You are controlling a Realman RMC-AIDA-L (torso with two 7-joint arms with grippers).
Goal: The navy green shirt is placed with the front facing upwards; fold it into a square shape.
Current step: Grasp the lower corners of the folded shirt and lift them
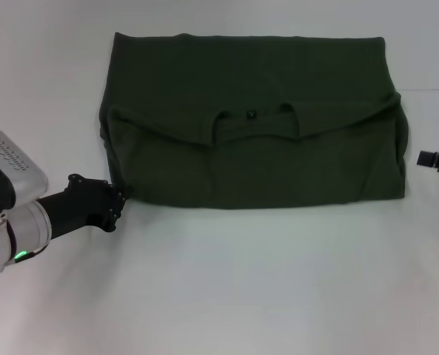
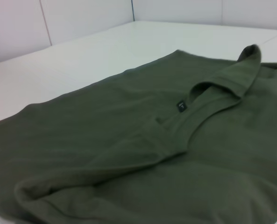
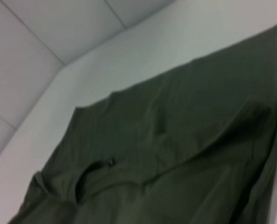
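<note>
From the head view the navy green shirt [image 1: 252,148] lies folded across the white table [image 1: 241,288], collar at mid-length, with the left gripper [image 1: 119,201] at its near left corner and the right gripper [image 1: 436,160] just off its right edge; whether either has hold of cloth I cannot tell. The left wrist view shows the neck label [image 2: 181,106] and soft, limp folds, so it should drape and slide easily. In the right wrist view the doubled side edge [image 3: 257,154] looks like the sensible place to pinch

No words, numbers or brand marks can be read anywhere; the only candidate is a small dark neck label [image 1: 251,114] inside the collar of the green shirt [image 1: 293,166], well beyond the left gripper [image 1: 120,201], and its mark is too small to read.
</note>
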